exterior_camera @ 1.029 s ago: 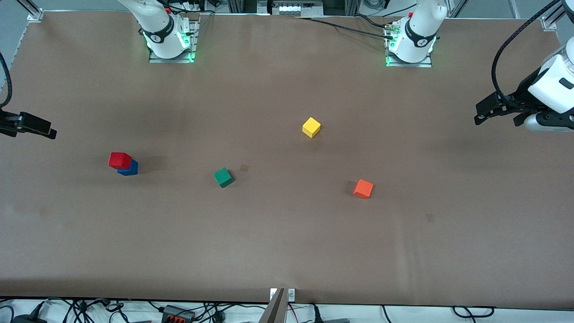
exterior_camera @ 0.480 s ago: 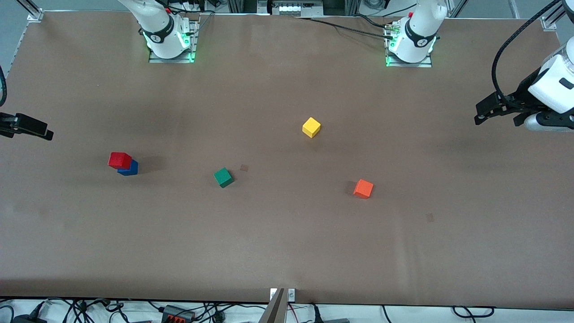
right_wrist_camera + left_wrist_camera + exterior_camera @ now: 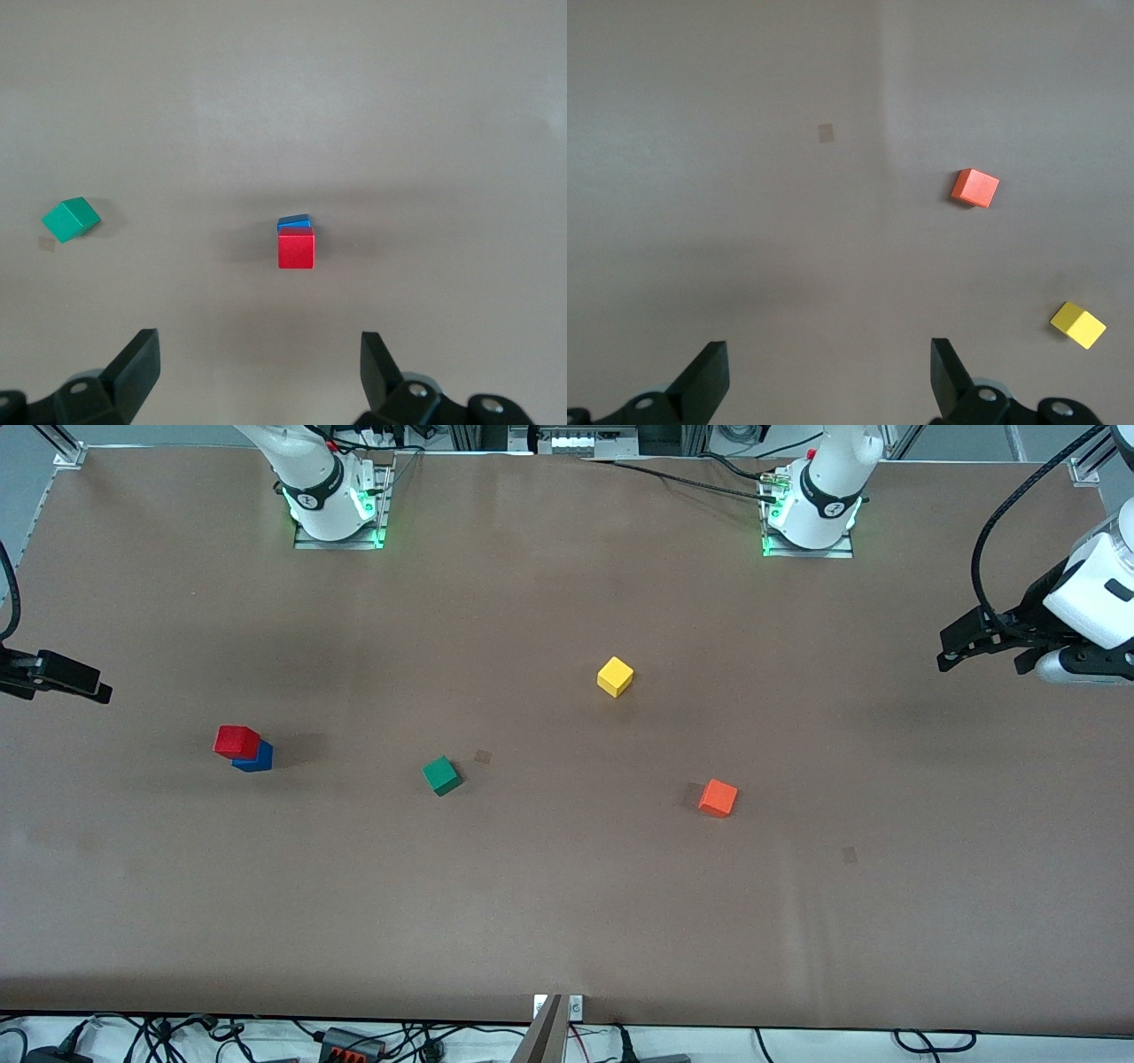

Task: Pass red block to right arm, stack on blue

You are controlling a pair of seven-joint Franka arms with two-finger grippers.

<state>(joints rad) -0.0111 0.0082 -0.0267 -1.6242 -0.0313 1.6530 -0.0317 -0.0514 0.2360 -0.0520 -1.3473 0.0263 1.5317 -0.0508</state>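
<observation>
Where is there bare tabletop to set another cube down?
Widest bare stretch: the table nearer the camera than the green cube and orange cube. Also between the yellow cube and the bases. Tightest around the red block on the blue.

Matt brown table (image 3: 567, 921), smooth cubes

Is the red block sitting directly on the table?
No, the red block rests on top of the blue block, which is what touches the table.
</observation>
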